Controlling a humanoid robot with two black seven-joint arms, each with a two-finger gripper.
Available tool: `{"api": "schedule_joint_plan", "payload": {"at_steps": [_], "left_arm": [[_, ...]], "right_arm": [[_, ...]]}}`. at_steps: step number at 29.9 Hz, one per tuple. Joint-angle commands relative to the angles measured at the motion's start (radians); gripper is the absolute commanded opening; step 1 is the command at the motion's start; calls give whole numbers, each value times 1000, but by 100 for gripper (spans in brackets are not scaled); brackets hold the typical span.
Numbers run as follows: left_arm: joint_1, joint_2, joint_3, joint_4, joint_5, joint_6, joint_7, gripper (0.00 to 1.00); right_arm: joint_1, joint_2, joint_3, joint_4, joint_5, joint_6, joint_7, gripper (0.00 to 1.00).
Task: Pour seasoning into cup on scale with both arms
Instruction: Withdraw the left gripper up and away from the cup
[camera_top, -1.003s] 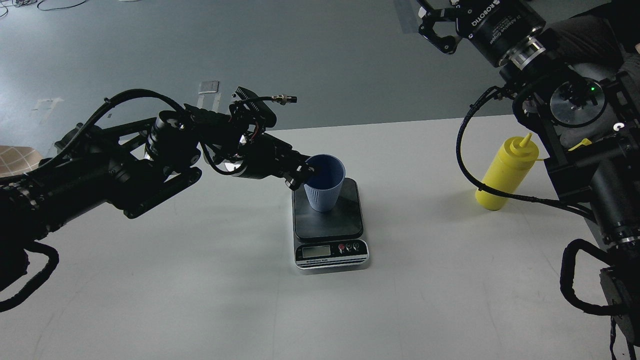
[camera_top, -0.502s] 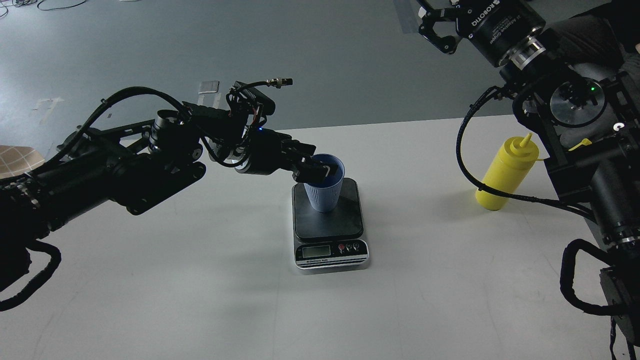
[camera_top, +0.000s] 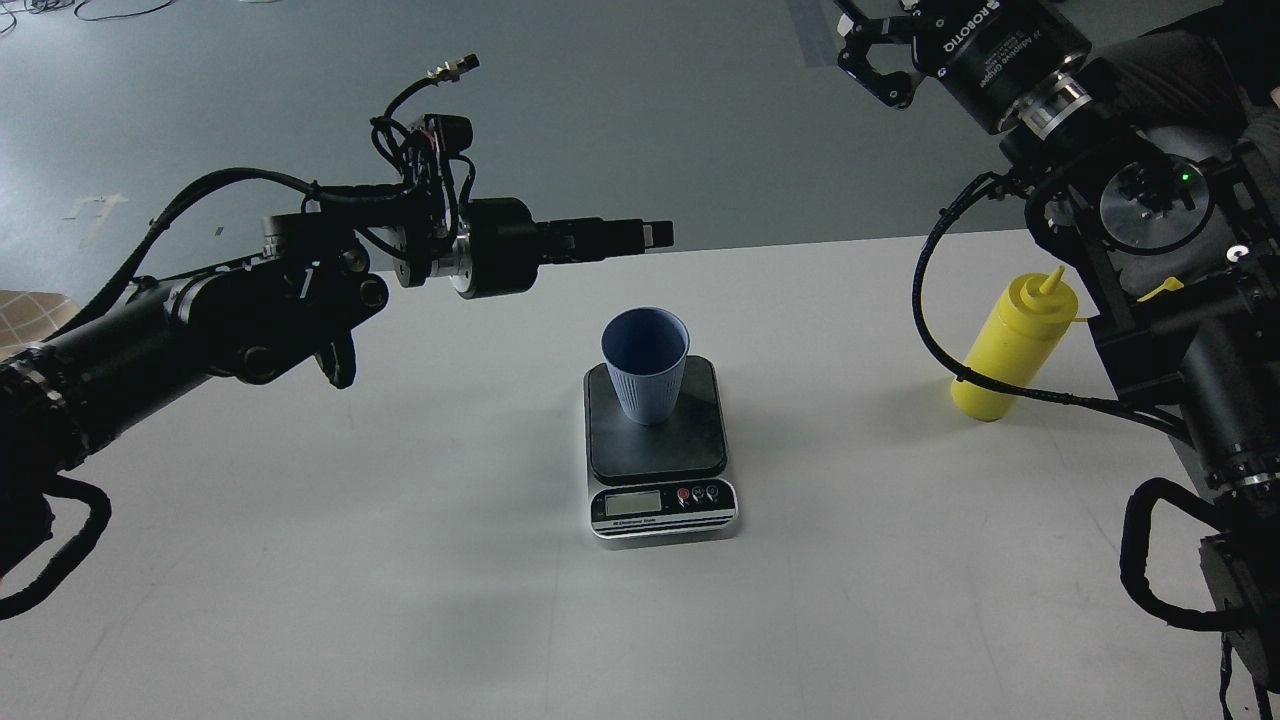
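Note:
The light blue ribbed cup stands upright on the black platform of the scale at the table's middle. My left gripper hovers level above and just behind the cup, clear of it, holding nothing; it is seen edge-on as one dark bar, so its fingers cannot be told apart. The yellow seasoning bottle stands upright at the right, beside my right arm, with a black cable crossing its base. My right gripper is high at the top edge, far from the bottle, fingers spread and empty.
The white table ends just behind the left gripper, with grey floor beyond. My right arm's thick links and cable loops fill the right side next to the bottle. A patterned object shows at the far left edge.
My left gripper has let go of the cup's rim and risen up and back, now level above the cup. The cup stays on the scale. The right arm has not moved.

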Motion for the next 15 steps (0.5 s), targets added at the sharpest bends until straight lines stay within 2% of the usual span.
{"api": "schedule_joint_plan", "payload": {"at_steps": [1, 6, 10, 15], "left_arm": [[3, 24, -74, 47, -163, -8, 0, 97], [18, 47, -211, 110, -395, -12, 0, 97], [99, 70, -389, 194, -709, -20, 0, 97], [179, 71, -489, 204, -826, -27, 0, 97]], "right_arm": [[2, -1, 0, 0, 0, -1, 0, 100], [-5, -20, -2, 0, 0, 4, 0, 100], [-9, -17, 0, 0, 0, 4, 0, 100], [-9, -18, 0, 2, 2, 8, 4, 100]]}}
